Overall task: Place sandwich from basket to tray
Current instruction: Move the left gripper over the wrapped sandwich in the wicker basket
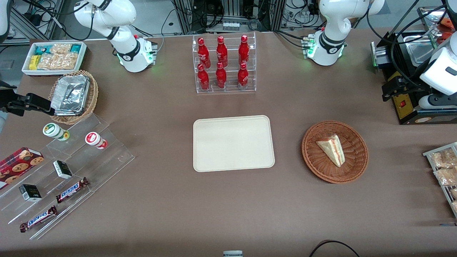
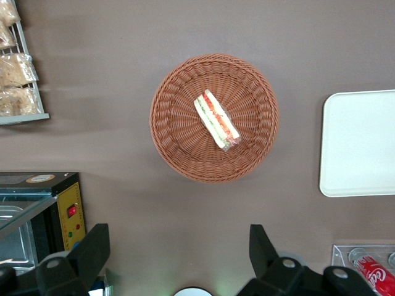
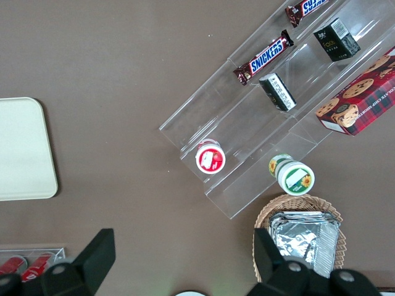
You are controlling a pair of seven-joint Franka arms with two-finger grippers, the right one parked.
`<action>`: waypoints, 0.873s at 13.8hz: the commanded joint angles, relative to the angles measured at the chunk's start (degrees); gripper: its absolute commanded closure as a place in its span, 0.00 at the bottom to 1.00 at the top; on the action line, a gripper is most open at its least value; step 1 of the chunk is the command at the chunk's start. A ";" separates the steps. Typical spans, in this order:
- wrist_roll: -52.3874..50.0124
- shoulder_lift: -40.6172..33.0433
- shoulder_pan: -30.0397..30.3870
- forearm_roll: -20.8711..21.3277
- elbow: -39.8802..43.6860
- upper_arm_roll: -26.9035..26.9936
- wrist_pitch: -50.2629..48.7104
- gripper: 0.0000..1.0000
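Note:
The sandwich, a pale wedge with red and green filling, lies in the reddish-brown wicker basket toward the working arm's end of the table. The cream tray lies flat and bare at the table's middle, beside the basket. My left gripper hangs high above the table, farther from the front camera than the basket and apart from it. In the left wrist view the gripper is open and empty, with the sandwich, the basket and the tray all in sight below.
A clear rack of red bottles stands farther back than the tray. A black appliance and a wire rack of snack bags flank the basket. Acrylic steps with snacks, a tan foil basket and a white bin lie toward the parked arm's end.

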 commanded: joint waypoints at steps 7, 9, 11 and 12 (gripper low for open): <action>-0.23 2.06 -0.92 -1.70 -3.89 0.91 2.41 0.00; -0.93 1.64 -1.10 -1.70 -11.25 0.56 9.68 0.00; -4.34 0.50 -1.45 -1.70 -19.17 0.39 18.73 0.00; -7.93 0.49 -1.54 -1.88 -21.99 0.30 22.86 0.00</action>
